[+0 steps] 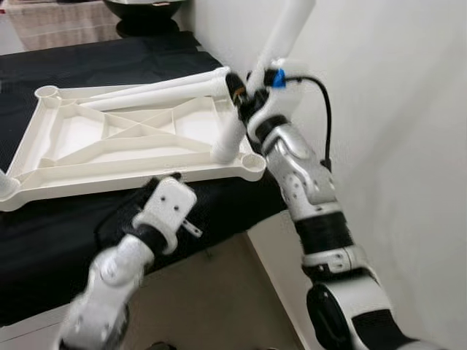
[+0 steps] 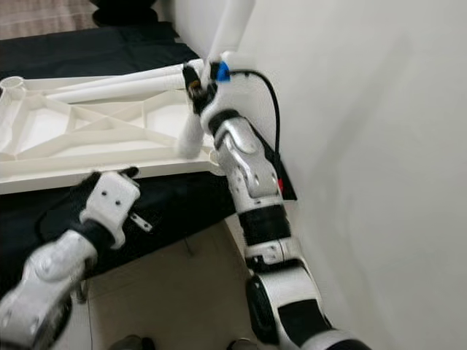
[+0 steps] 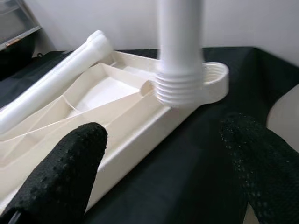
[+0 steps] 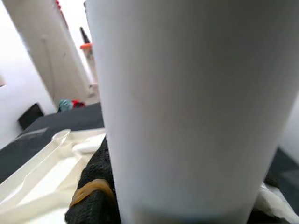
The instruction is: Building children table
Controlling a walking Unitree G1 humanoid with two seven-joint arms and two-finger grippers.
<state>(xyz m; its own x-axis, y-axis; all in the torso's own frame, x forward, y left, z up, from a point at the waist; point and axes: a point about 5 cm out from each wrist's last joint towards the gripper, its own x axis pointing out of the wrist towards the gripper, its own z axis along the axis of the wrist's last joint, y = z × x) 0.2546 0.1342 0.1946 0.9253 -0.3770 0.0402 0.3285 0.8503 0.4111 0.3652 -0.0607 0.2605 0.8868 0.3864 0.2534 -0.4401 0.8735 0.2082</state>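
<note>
Cream plastic ribbed tabletop [image 1: 139,138] lies upside down on black-cloth-covered table [image 1: 44,240], underside ribs facing up, round threaded sockets at corners. Near-right corner socket [image 1: 252,164] sits close to table's near-right corner, w/ white wall [image 1: 394,109] just beyond to the right.

Right hand [image 1: 244,98] closed around a white plastic tube leg [image 1: 288,33], gripping it mid-length. Leg tilted, upper end leaning toward wall, lower end [image 1: 226,149] hanging at inner side of near-right socket. Left wrist view: leg's threaded end [image 3: 180,86] just beside socket ring [image 3: 215,77], not seated in it; whether touching, cannot tell. Right wrist view: leg body [image 4: 187,107] v. close to lens, black finger [image 4: 96,196] against it.

Two more white tube legs [image 1: 157,91] lie lengthwise across tabletop's far half, ends near right hand's wrist, so they crowd that side of the held leg.

Left hand [image 1: 157,193] hovers low at near edge of tabletop, just left of working corner. Fingers [image 3: 65,172] spread wide apart, holding nothing.

Room: tabletop's near edge runs close to table's near edge. Thin strip of black cloth betw. them. Pale floor [image 1: 211,299] below table edge, betw. the two arms. Right arm [image 1: 310,189] stands in narrow gap betw. table corner and wall. Black cable [image 1: 321,102] loops off wrist toward wall. Dark rounded object [image 1: 142,7] at far end of table, blurred.
</note>
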